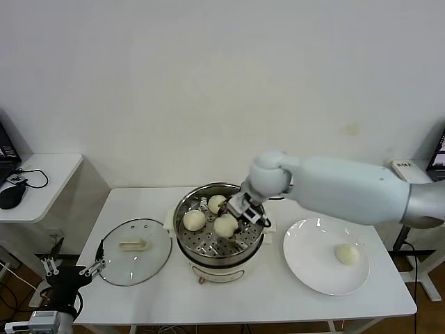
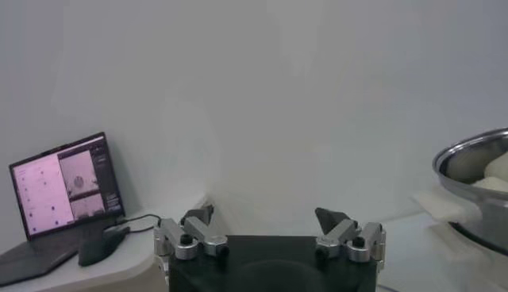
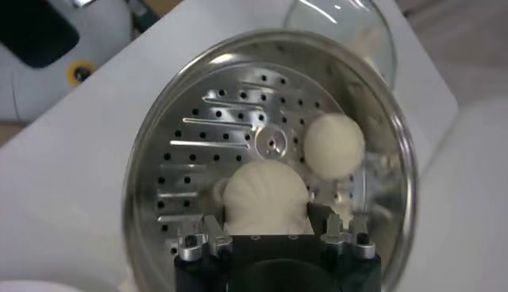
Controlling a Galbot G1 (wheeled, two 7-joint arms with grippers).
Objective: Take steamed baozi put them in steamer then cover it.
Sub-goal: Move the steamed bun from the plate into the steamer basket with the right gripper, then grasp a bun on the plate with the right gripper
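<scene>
My right gripper (image 1: 240, 211) reaches into the steamer (image 1: 208, 245), its fingers closed around 1 baozi (image 3: 265, 197) just above the perforated floor. 2 more baozi (image 1: 194, 220) sit just beyond it in the basket. A 4th baozi (image 1: 347, 254) lies beside it on the plate (image 1: 313, 268). The cover (image 1: 134, 251) rests on the table beside the steamer. My left gripper (image 2: 270, 224) hangs spread wide beside the table.
</scene>
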